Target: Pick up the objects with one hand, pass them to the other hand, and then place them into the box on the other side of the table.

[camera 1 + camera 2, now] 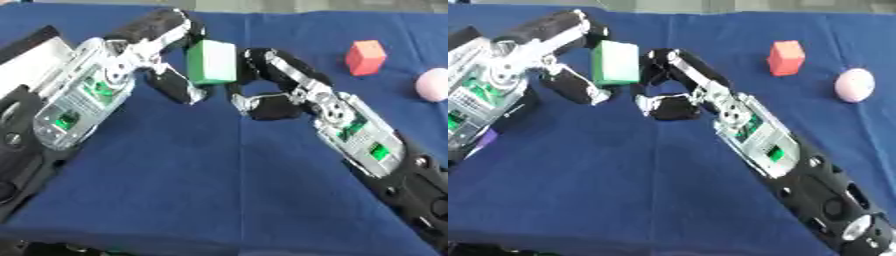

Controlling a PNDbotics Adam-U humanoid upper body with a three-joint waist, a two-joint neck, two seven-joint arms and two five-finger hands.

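Above the middle of the blue desk (219,170), in the left eye view, a green block (213,62) hangs in the air between the two hands. The left hand (162,47) comes in from the left side; its fingers (162,22) arch over the top of the block while its thumb (175,86) reaches under and against the block's left face, so the block sits pinched in that hand. The right hand (280,85) comes up from the lower right, its fingers (267,62) curled toward the block's right face and touching or nearly touching it; its thumb (262,105) is bent below, apart from the block, and whether this hand has any hold cannot be told. A red block (366,57) stands on the desk well to the right, and a pink ball (433,84) lies beyond it at the right edge. A white and dark box (31,57) shows at the upper left, partly behind the left arm. In the right eye view, the same scene sits shifted to the left: the block is upright with its lighter top face showing, the left hand's fingers over it, the right hand's fingers close against its right side. The red block and the pink ball lie apart from each other on the cloth, both clear of the hands.
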